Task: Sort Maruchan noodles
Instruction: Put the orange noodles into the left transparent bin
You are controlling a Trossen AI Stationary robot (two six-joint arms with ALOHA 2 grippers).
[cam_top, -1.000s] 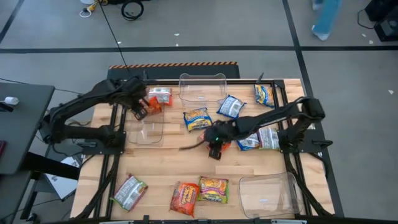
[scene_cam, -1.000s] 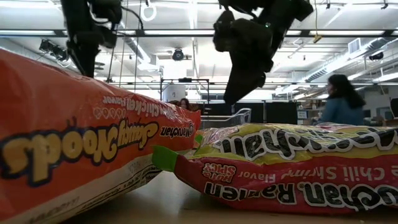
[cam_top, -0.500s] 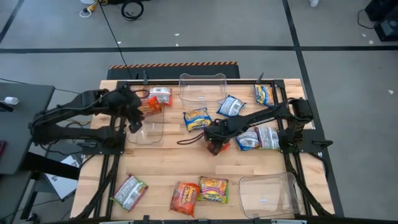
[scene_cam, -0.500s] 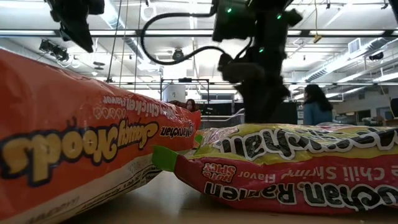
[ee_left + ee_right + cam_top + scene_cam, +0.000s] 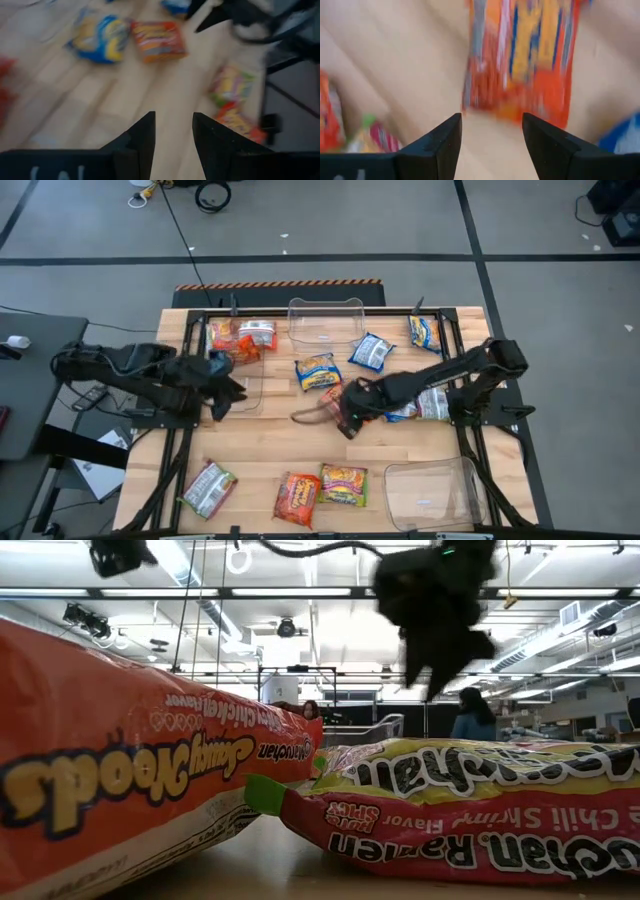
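Note:
Maruchan packets lie flat on the wooden table (image 5: 270, 440). An orange packet (image 5: 226, 338) and a silver-white one (image 5: 258, 333) lie at the far left. Blue-and-yellow ones (image 5: 318, 370) lie mid-table, and more lie at the right (image 5: 432, 402). An orange-red one (image 5: 297, 498) and a yellow-green one (image 5: 343, 484) lie at the near edge. My right gripper (image 5: 491, 135) is open and empty above mid-table (image 5: 345, 418), with an orange packet (image 5: 520, 60) just beyond its fingertips. My left gripper (image 5: 173, 132) is open and empty at the table's left (image 5: 222, 387).
Clear trays stand at the far middle (image 5: 325, 320), at the left beside my left gripper (image 5: 242, 388) and at the near right (image 5: 430, 492). In the low view two packets (image 5: 130, 770) (image 5: 470, 810) fill the foreground. A person (image 5: 470, 720) is in the room behind.
My left arm has drawn back from the far-left packets toward the table's left and near side. My right gripper has dipped toward the table and risen again over mid-table. The person behind has walked on.

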